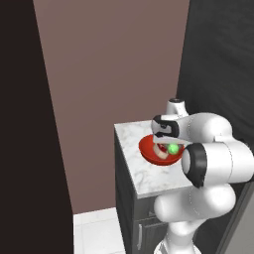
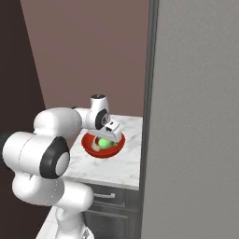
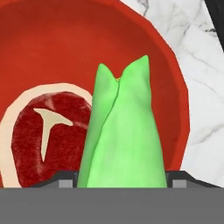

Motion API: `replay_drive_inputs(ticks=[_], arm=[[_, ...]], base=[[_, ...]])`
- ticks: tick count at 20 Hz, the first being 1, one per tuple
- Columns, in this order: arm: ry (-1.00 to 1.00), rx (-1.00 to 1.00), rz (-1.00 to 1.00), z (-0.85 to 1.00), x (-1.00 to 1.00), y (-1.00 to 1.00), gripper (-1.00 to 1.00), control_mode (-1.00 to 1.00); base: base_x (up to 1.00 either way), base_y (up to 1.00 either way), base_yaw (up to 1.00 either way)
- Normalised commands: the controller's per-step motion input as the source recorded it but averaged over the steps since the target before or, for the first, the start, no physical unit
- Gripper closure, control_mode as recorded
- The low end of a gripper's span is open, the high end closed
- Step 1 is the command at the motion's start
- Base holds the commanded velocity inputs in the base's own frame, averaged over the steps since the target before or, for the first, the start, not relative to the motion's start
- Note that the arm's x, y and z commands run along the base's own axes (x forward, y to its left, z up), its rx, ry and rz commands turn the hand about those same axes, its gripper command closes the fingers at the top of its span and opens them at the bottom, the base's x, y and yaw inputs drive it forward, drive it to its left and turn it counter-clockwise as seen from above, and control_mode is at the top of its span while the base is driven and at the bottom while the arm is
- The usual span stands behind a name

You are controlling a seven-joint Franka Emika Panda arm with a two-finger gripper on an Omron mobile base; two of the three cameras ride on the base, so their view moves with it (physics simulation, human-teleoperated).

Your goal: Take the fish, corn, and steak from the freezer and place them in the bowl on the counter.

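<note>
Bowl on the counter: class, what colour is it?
The bowl is plain glossy red, clearest in the hand view, with the steak lying inside it.

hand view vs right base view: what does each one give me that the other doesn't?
Hand view alone: the steak as a clear cut with a T-shaped bone, lying in the bowl, and the corn's split husk tip up close.

Right base view alone: the freezer door edge, the dark cabinet drawer under the counter, and the arm reaching over the bowl.

Both: red bowl on the marble counter, green corn over it.
</note>
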Motion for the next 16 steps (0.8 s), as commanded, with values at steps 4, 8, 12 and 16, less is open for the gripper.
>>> replay_drive_inputs(ticks=[4,8,12,16], arm=[[0.0,0.0,0.06,-0.15,0.0,0.0,1.0,-1.0],[-0.04,0.0,0.07,-0.04,0.0,0.03,1.0,-1.0],[-0.08,0.0,0.04,0.0,0.0,0.09,1.0,-1.0],[-0.06,0.0,0.03,-0.01,0.0,0.14,-1.0,-1.0]], base=[[0.0,0.0,0.0],[0.0,0.0,0.0],[0.0,0.0,0.0],[0.0,0.0,0.0]])
